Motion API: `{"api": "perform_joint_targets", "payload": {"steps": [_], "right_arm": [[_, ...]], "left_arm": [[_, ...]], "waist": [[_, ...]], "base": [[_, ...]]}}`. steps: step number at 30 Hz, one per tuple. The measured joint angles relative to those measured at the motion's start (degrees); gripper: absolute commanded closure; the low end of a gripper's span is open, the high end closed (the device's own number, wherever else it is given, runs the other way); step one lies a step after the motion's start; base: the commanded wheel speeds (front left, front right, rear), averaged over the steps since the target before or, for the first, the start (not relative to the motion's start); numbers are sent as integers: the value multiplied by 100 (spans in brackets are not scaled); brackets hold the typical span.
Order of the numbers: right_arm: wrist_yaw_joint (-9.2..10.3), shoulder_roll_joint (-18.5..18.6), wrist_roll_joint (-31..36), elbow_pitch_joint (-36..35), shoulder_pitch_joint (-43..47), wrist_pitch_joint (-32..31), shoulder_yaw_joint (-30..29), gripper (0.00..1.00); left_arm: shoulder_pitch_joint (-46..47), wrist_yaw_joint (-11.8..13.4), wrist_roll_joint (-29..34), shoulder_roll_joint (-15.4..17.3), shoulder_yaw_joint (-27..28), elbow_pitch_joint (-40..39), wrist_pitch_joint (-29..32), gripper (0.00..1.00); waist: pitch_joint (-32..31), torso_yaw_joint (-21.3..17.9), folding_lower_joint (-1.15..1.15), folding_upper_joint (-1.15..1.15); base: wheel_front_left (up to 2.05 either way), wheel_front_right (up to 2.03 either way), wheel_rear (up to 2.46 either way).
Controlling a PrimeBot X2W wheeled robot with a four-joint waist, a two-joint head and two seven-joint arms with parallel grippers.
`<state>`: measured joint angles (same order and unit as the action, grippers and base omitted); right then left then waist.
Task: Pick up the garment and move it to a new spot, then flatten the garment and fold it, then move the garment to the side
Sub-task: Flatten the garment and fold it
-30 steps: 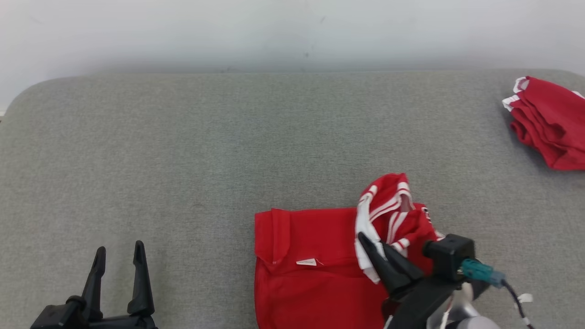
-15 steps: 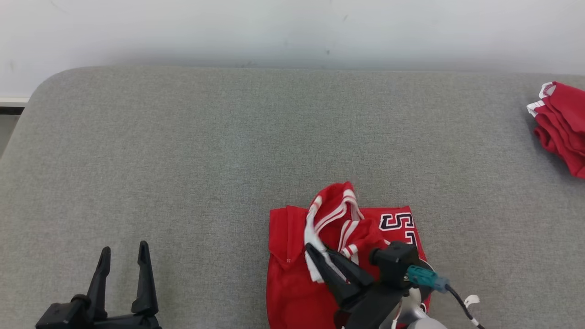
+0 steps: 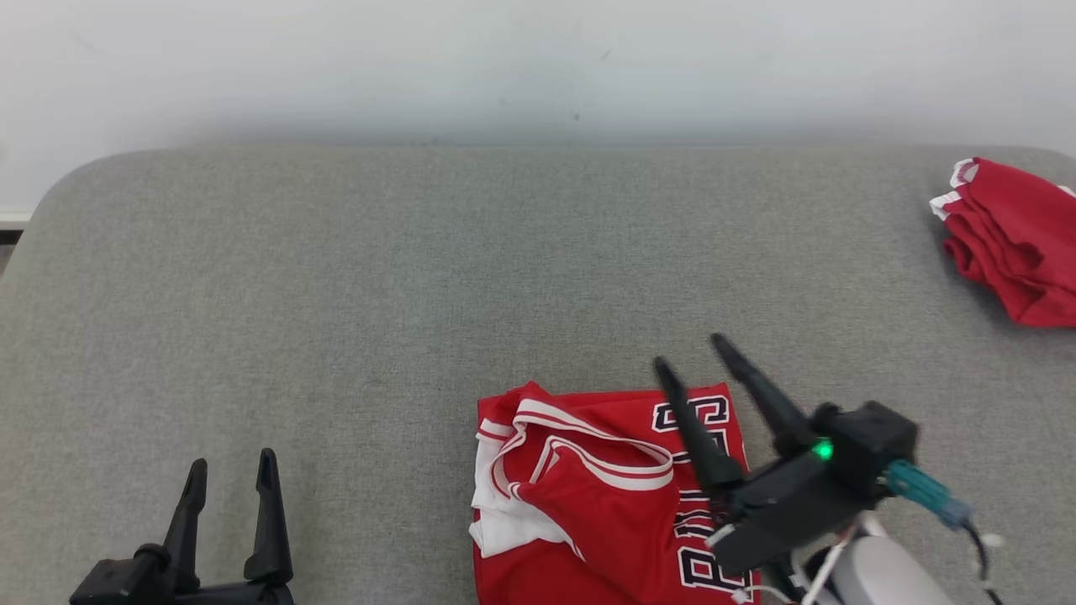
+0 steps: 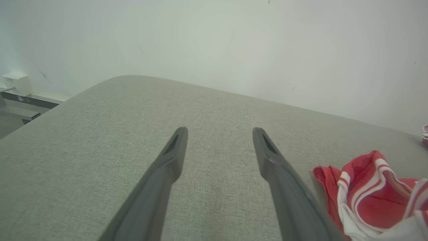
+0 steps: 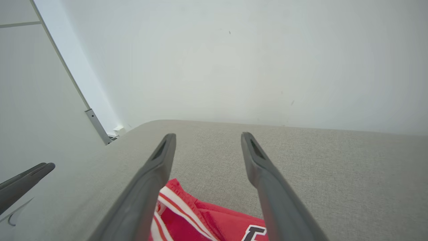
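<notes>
A red garment (image 3: 588,496), a jersey with white trim and dark lettering, lies folded over itself at the front middle of the grey padded surface (image 3: 378,277). My right gripper (image 3: 689,353) hovers open over the jersey's right part, with nothing between its fingers. The right wrist view has the jersey (image 5: 200,217) below the open right gripper (image 5: 205,135). My left gripper (image 3: 233,462) rests open at the lower left, well away from the cloth. From the left wrist, the open left gripper (image 4: 219,129) points over bare padding, and the jersey (image 4: 371,197) lies to its right.
Another red garment (image 3: 1009,239) lies bunched at the far right edge of the surface. A pale wall (image 3: 538,59) runs behind the surface's back edge. The other arm's fingers (image 5: 23,180) show at the left of the right wrist view.
My right gripper has opened and let go of the jersey's white-trimmed part, which now lies draped to the left over the jersey. The gripper has risen and swung right. The camera shifted slightly.
</notes>
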<state>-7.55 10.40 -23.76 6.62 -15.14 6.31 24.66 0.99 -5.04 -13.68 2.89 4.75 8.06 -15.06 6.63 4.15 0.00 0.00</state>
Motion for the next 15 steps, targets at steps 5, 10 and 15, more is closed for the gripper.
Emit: {"api": "perform_joint_targets", "payload": {"steps": [5, 10, 15], "right_arm": [[0, 129, 278, -140, 314, 330, -694, 0], [0, 62, 452, -231, 785, 509, -1307, 0], [0, -123, 575, -280, 1223, 619, -1588, 0]], "left_arm": [[-8, 0, 13, 1, -22, -30, 0, 0], [-53, 1, 42, 1, -43, -98, 0, 0], [-105, 10, 74, 0, -45, -156, 0, 0]], "waist": [[-97, -100, 0, 0], [-167, -190, 0, 0], [-204, -262, 0, 0]], "base": [[0, 0, 0], [0, 0, 0], [0, 0, 0]]}}
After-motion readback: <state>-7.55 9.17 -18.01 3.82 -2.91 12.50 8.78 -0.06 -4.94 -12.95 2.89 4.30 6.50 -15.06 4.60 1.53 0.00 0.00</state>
